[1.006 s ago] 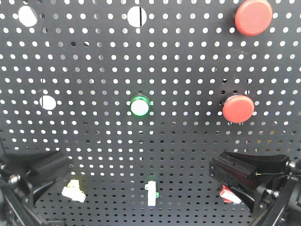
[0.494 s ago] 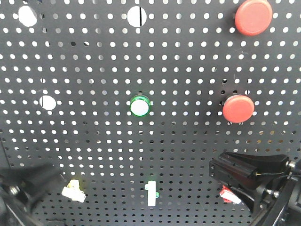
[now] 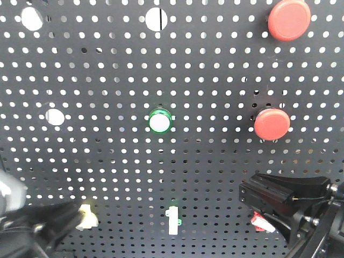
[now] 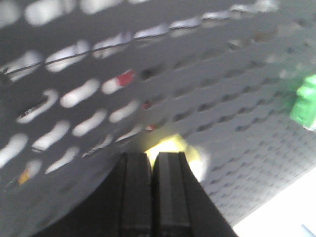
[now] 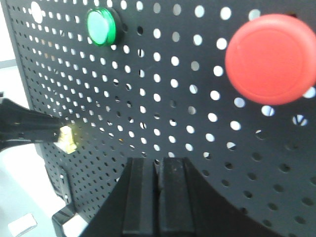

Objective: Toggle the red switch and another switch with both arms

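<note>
Left gripper: jaws pressed together; sits low at left in front view, blurred, tip aimed rightward. Right gripper: jaws likewise together; low at right, sharp, tip aimed leftward.

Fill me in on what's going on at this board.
Two robot arms are working a black perforated panel of switches and buttons. The left gripper, jaws pressed together, has its tip at the pale-yellow switch low on the left and appears to touch it. The right gripper, also shut, sits just above the red switch low on the right; whether it touches is unclear.
</note>
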Controlling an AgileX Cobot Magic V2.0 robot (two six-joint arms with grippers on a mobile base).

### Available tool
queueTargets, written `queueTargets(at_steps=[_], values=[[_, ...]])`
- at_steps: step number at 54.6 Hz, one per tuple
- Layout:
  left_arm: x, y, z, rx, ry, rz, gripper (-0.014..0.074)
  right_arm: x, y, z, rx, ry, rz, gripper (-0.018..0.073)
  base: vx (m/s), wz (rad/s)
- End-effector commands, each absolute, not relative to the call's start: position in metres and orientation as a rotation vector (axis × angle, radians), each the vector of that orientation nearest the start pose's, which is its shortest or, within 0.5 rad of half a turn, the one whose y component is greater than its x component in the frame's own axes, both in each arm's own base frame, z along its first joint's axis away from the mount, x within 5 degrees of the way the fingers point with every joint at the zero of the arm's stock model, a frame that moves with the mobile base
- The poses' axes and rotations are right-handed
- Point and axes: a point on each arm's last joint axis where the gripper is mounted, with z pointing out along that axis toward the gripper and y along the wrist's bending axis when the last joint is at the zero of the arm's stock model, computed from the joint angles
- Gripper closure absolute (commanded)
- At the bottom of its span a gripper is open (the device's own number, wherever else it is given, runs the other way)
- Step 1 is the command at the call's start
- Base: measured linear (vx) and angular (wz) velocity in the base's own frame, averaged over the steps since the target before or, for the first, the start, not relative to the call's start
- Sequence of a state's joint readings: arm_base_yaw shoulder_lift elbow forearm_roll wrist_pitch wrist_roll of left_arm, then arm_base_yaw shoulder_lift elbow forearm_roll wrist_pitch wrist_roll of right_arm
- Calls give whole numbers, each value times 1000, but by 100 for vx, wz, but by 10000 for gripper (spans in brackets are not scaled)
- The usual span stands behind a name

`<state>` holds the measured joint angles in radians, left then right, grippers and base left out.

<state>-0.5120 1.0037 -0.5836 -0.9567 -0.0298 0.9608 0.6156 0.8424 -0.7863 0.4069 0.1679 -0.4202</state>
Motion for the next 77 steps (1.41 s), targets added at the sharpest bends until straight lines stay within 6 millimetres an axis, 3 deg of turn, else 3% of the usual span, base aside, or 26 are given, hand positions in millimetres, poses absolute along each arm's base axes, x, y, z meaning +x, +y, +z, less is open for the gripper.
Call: queueTargets(at_steps=[1,15,33,44,56,67,77], values=[[183,-96,281,417,1871,-314,594,145,107,395,-533,1525,493,566,0,0],[162,-87,263,441,1901,-330,594,144,107,394,-540,1535,494,566,0,0],[133,-74,280,443,1772,-375,594,145,106,393,-489,1566,546,566,0,0],[121,-67,278,441,1734,-376,594,156,88,387,-386,1651,482,566,0,0],[115,-64,268,441,1743,-376,594,159,82,375,-406,1739,436,566,0,0],[115,-64,268,436,1741,-371,594,160,82,351,-388,1799,445,566,0,0],[116,-63,269,424,1733,-360,594,162,80,353,-336,1753,451,566,0,0]])
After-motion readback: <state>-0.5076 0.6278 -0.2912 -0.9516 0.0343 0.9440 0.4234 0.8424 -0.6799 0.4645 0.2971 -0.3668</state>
